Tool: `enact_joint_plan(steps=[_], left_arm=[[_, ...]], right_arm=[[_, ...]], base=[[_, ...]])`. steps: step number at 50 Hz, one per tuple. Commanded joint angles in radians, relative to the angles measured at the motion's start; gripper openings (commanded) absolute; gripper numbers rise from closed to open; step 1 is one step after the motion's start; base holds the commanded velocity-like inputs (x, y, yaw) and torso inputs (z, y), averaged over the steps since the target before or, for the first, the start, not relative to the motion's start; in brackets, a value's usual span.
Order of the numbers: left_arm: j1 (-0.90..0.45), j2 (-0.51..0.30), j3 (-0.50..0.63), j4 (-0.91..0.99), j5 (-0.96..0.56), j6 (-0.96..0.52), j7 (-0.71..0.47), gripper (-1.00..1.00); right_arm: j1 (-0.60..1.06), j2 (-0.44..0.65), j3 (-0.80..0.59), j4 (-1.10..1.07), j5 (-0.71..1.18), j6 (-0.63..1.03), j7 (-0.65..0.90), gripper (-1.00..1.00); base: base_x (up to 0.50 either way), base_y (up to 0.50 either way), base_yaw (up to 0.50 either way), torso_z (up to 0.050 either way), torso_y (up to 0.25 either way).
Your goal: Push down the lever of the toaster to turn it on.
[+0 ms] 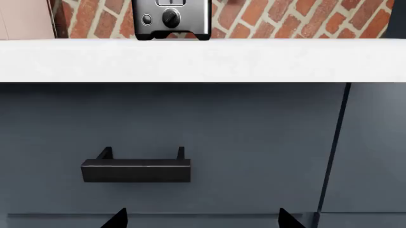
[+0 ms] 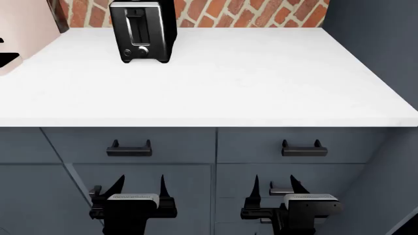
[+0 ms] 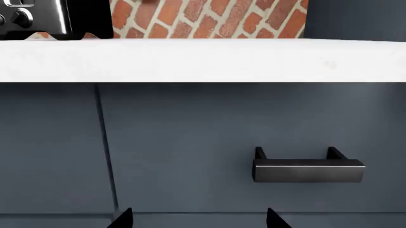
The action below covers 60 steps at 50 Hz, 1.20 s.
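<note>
1. Nearest the head camera, the left end effector (image 2: pixel 139 188) is seen low in front of the cabinet, its two dark fingers spread apart with nothing between them.
2. Alongside it, the right end effector (image 2: pixel 273 187) is held at much the same height, its fingers likewise parted and clamped on nothing.
3. In each wrist view only the two fingertips are caught at the frame edge, well separated, with the blue-grey cabinet front beyond them.
4. Just above the end effectors, two drawer fronts are shown side by side, each fitted with a black bar handle: the left handle (image 2: pixel 129 149) and the right handle (image 2: pixel 304 149). Neither is touched.
5. Above the drawers, the white surface (image 2: pixel 248 78) is seen stretching back to a brick wall (image 2: pixel 261 12).
6. At the far left rear of that surface, the toaster (image 2: pixel 142 31) is found standing upright, close to the wall, its narrow silver-rimmed face turned toward the robot.
7. On that face, a tall vertical slot is made out with the round knob (image 2: pixel 142 50) beneath it; the lever (image 1: pixel 170 2) is glimpsed in the head view, near the top of the slot.
8. At the left edge, part of a pale pink appliance (image 2: pixel 23 29) is seen beside the toaster, apart from it.
</note>
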<state>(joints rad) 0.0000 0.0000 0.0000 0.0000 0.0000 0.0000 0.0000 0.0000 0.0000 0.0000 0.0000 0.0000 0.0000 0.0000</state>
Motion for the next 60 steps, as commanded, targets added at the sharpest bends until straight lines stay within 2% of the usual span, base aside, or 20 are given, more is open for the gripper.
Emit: enact_joint_plan(steps=[1, 11, 16, 18, 21, 23, 25, 28, 32, 35, 39, 44, 54, 60], left_arm=[[0.000, -0.015, 0.019, 0.000, -0.018, 0.000, -0.018, 1.00], [0.010, -0.053, 0.060, 0.113, -0.032, -0.072, -0.041, 1.00], [0.000, -0.077, 0.067, 0.234, -0.058, -0.193, -0.029, 1.00], [-0.025, -0.093, 0.059, 0.300, -0.084, -0.289, -0.019, 1.00], [-0.093, -0.126, 0.044, 0.404, -0.126, -0.457, 0.000, 1.00], [-0.114, -0.135, 0.040, 0.427, -0.137, -0.497, 0.004, 1.00], [-0.198, -0.157, 0.014, 0.493, -0.188, -0.638, 0.020, 1.00], [-0.292, -0.173, -0.013, 0.541, -0.244, -0.774, 0.031, 1.00], [-0.387, -0.191, -0.025, 0.554, -0.274, -0.866, 0.037, 1.00], [-0.518, -0.208, -0.028, 0.519, -0.293, -0.938, 0.045, 1.00], [-0.630, -0.212, -0.032, 0.450, -0.309, -0.979, 0.056, 1.00], [-0.697, -0.209, -0.035, 0.396, -0.317, -1.001, 0.056, 1.00], [-0.697, -0.204, -0.040, 0.398, -0.324, -1.002, 0.045, 1.00], [-0.690, -0.202, -0.040, 0.396, -0.328, -0.995, 0.044, 1.00]], right_arm=[[0.000, 0.015, -0.023, 0.002, 0.012, -0.003, 0.021, 1.00], [0.007, 0.047, -0.057, -0.061, 0.045, 0.034, 0.057, 1.00], [0.032, 0.061, -0.070, -0.120, 0.055, 0.099, 0.065, 1.00], [0.047, 0.068, -0.076, -0.149, 0.059, 0.135, 0.065, 1.00], [0.092, 0.083, -0.076, -0.208, 0.067, 0.220, 0.065, 1.00], [0.126, 0.093, -0.071, -0.245, 0.080, 0.280, 0.062, 1.00], [0.168, 0.101, -0.063, -0.277, 0.106, 0.352, 0.054, 1.00], [0.253, 0.118, -0.047, -0.307, 0.140, 0.459, 0.046, 1.00], [0.335, 0.137, -0.033, -0.315, 0.160, 0.537, 0.043, 1.00], [0.432, 0.161, -0.028, -0.316, 0.170, 0.611, 0.037, 1.00], [0.531, 0.176, -0.019, -0.289, 0.182, 0.664, 0.032, 1.00], [0.612, 0.190, -0.024, -0.255, 0.188, 0.707, 0.024, 1.00], [0.614, 0.203, -0.033, -0.243, 0.193, 0.717, 0.019, 1.00], [0.606, 0.208, -0.042, -0.244, 0.193, 0.711, 0.018, 1.00]], base=[[0.00, 0.00, 0.00, 0.000, 0.000], [0.00, 0.00, 0.00, 0.040, 0.005], [0.00, 0.00, 0.00, 0.050, 0.005], [0.00, 0.00, 0.00, 0.050, 0.009], [0.00, 0.00, 0.00, 0.050, 0.008], [0.00, 0.00, 0.00, 0.050, 0.008], [0.00, 0.00, 0.00, 0.050, 0.008], [0.00, 0.00, 0.00, 0.050, 0.007], [0.00, 0.00, 0.00, 0.050, 0.008], [0.00, 0.00, 0.00, 0.050, 0.007], [0.00, 0.00, 0.00, 0.050, 0.007], [0.00, 0.00, 0.00, 0.046, 0.006], [0.00, 0.02, 0.00, 0.001, 0.000], [0.00, 0.42, 0.00, 0.000, 0.000]])
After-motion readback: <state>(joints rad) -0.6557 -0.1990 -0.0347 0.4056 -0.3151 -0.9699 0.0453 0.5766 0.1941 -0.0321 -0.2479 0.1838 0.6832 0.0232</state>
